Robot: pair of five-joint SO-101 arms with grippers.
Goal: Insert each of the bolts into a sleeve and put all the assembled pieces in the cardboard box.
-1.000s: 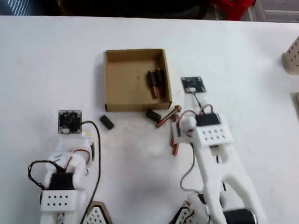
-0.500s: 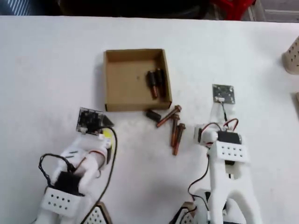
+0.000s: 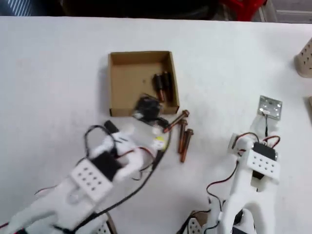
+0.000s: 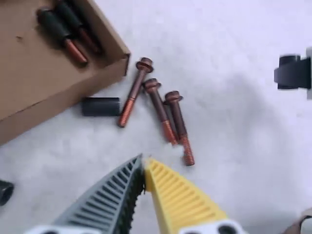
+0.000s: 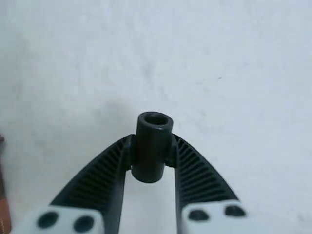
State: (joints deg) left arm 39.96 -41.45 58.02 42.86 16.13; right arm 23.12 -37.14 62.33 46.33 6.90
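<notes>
On the bench (image 3: 58, 58), the cardboard box (image 3: 127, 83) holds two assembled pieces (image 3: 162, 86). Well clear of it, our right end effector (image 5: 151, 140) clamps a sleeve (image 5: 153, 124), bore exposed; we judge it awaits a bolt. Our left end effector (image 4: 144, 168), closed and empty, hovers by three bolts (image 4: 160, 109) beside the box.

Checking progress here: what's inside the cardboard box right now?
Two sleeved bolts lie side by side against one side wall of the cardboard box. The left arm covers part of the near edge, so anything under it is hidden.
</notes>
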